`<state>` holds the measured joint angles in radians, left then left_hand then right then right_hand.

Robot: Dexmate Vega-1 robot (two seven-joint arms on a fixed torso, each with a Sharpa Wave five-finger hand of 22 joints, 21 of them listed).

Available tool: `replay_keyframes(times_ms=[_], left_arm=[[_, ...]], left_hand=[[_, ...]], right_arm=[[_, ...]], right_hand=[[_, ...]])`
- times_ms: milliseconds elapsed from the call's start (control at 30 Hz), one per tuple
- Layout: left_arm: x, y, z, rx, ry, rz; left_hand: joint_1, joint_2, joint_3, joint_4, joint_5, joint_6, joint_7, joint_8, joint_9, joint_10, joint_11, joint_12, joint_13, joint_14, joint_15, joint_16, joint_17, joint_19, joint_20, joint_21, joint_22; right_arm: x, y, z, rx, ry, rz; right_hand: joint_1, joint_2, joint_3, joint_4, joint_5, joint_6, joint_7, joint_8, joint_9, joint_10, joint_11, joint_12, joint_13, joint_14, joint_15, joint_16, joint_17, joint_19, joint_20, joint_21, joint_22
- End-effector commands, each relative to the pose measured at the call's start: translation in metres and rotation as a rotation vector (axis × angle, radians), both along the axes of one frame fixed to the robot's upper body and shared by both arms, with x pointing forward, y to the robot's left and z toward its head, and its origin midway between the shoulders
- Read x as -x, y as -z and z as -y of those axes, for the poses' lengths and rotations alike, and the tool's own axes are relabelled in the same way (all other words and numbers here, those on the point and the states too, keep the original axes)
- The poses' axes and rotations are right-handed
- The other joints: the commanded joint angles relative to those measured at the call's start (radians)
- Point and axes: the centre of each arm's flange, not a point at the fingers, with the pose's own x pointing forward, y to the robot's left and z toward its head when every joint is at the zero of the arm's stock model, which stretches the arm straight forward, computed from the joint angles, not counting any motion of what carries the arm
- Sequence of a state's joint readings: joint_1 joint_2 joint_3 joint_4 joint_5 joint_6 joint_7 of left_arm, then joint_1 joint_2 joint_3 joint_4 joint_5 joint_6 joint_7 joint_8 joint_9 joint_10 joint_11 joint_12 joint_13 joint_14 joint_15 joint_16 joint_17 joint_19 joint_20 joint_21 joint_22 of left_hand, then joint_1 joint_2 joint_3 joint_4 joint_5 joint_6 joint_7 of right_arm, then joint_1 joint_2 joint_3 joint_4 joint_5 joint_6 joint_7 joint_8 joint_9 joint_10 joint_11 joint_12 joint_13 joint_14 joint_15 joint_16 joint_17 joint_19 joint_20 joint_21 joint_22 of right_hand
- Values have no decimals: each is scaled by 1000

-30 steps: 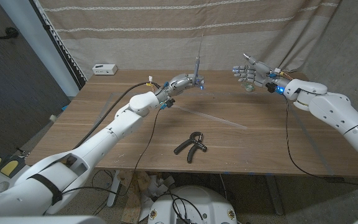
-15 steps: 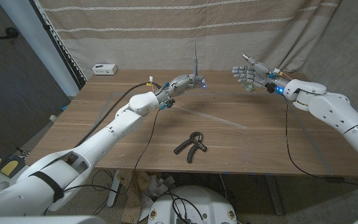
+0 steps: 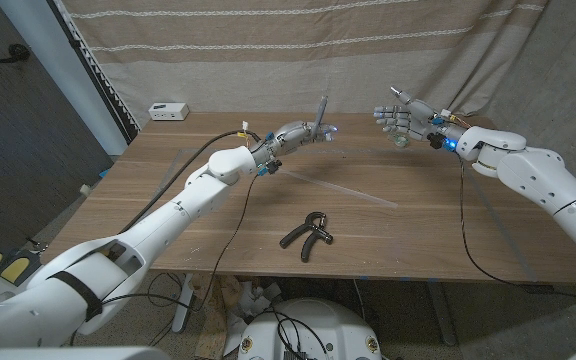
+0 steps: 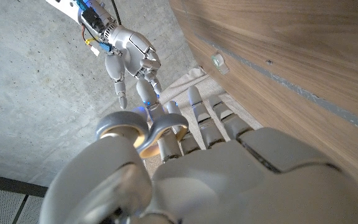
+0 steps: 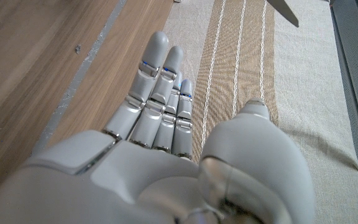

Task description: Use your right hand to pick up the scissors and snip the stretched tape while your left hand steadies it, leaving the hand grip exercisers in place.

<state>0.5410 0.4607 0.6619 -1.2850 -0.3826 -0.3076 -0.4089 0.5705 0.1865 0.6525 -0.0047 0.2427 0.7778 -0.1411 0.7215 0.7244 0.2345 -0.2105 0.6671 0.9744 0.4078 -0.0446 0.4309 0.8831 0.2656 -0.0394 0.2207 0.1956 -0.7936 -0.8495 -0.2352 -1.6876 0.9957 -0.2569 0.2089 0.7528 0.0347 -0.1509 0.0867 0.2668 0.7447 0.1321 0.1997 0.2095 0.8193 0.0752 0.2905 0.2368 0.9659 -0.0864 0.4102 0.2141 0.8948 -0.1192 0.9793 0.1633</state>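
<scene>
The left hand has its thumb and a finger through the handle loops of the scissors [image 3: 321, 112], which it holds above the far part of the bench [image 3: 168, 190], blades tilted up toward one o'clock in the head view. In the left wrist view the thumb passes through a pale handle loop [image 4: 126, 129] of the scissors while another finger passes through the second loop. The right hand [image 3: 405, 118] hangs in the air at about three o'clock from the left hand, well apart from it, fingers spread and holding nothing; the right wrist view shows its fingers [image 5: 154, 93] extended side by side over the bench edge, with a blade tip [image 5: 284, 11] of the scissors beyond them. A strip of clear tape [image 3: 343, 190] lies stretched flat on the bench, running from below the left hand toward four o'clock. A black hand grip exerciser [image 3: 308, 230] rests near the front edge, at six o'clock from the left hand. A small white box [image 3: 168, 110] sits at the far left corner, and a striped curtain [image 3: 268, 50] hangs behind the bench.
</scene>
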Motion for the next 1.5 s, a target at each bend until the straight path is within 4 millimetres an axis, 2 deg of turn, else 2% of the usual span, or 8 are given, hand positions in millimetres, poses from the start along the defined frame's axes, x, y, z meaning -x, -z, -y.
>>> replay_keyframes(times_ms=[33, 133, 333, 533, 667, 833, 1167, 1500], left_arm=[[1, 0, 4, -2, -27, 48], [0, 1, 4, -1, -38, 55], [-1, 2, 10, -26, -32, 56], [-2, 3, 14, -22, -18, 59], [-3, 5, 15, 16, -4, 50], [-7, 10, 15, 91, 23, 1], [-13, 19, 17, 234, 170, -169], [-16, 24, 15, 276, 258, -270]], left_hand=[[83, 11, -59, -18, 13, 52, -17, -9, -32, 22, 0, 175, 235, 6, -178, 141, 223, 16, -52, -2, 6], [112, 2, -87, -25, 21, 73, -11, -28, -67, 54, 3, 278, 264, 18, -177, 228, 329, 37, -46, 3, 9], [140, -12, -114, -46, 35, 99, -15, -60, -123, 95, 4, 400, 270, 43, -176, 313, 352, 53, -49, 10, 16], [139, -7, -117, -38, 41, 100, -22, -61, -118, 108, 4, 446, 269, 50, -176, 338, 349, 53, -48, 11, 20], [138, -9, -123, -33, 45, 112, -9, -60, -116, 132, 3, 494, 269, 56, -174, 368, 349, 59, -50, 16, 25], [138, -20, -124, -33, 51, 135, -8, -73, -143, 157, 2, 545, 269, 64, -174, 389, 346, 66, -51, 20, 28], [144, -67, -116, -58, 72, 162, -19, -109, -201, 215, 2, 650, 268, 89, -173, 406, 336, 88, -57, 28, 30], [136, -88, -106, -60, 89, 194, -24, -133, -248, 232, 3, 711, 267, 106, -172, 401, 330, 101, -57, 33, 33]], right_arm=[[1, -2, 0, 8, 3, -1], [1, -2, 0, 12, 6, 0], [3, -3, 0, 16, 7, 2], [5, -5, 1, 20, 9, 2], [7, -6, 1, 23, 10, 4], [8, -6, 0, 28, 14, 5], [10, -6, -2, 36, 18, 6], [10, -6, -4, 38, 19, 9]], right_hand=[[-1, 3, -2, -5, 8, -3, 0, 2, -1, 4, 7, -4, 1, -50, -44, -3, -1, 6, -77, -4, 3], [-1, 3, -2, -6, 9, -3, 0, 2, -1, 4, 5, -4, 0, -50, -45, -3, -2, 6, -76, -7, 3], [-1, 3, -2, -9, 10, -3, -1, 3, -2, 7, 5, -4, -2, -51, -43, -4, -2, 5, -75, -11, 3], [-1, 3, -2, -10, 10, -3, -3, 3, -2, 8, 1, -4, -3, -54, -44, -5, -2, 6, -75, -14, 3], [-1, 4, -2, -11, 11, -2, -4, 3, -2, 9, 2, -4, -4, -55, -44, -5, -2, 4, -74, -16, 3], [-1, 4, -2, -12, 11, -2, -5, 4, -2, 9, 1, -4, -5, -54, -43, -5, -2, 4, -74, -19, 3], [-3, 5, -2, -15, 12, -2, -6, 4, -3, 11, 0, -5, -7, -54, -41, -5, -3, 5, -72, -25, 3], [-4, 5, -3, -17, 13, -2, -7, 4, -3, 12, 0, -5, -10, -54, -44, -6, -3, 5, -72, -31, 4]])
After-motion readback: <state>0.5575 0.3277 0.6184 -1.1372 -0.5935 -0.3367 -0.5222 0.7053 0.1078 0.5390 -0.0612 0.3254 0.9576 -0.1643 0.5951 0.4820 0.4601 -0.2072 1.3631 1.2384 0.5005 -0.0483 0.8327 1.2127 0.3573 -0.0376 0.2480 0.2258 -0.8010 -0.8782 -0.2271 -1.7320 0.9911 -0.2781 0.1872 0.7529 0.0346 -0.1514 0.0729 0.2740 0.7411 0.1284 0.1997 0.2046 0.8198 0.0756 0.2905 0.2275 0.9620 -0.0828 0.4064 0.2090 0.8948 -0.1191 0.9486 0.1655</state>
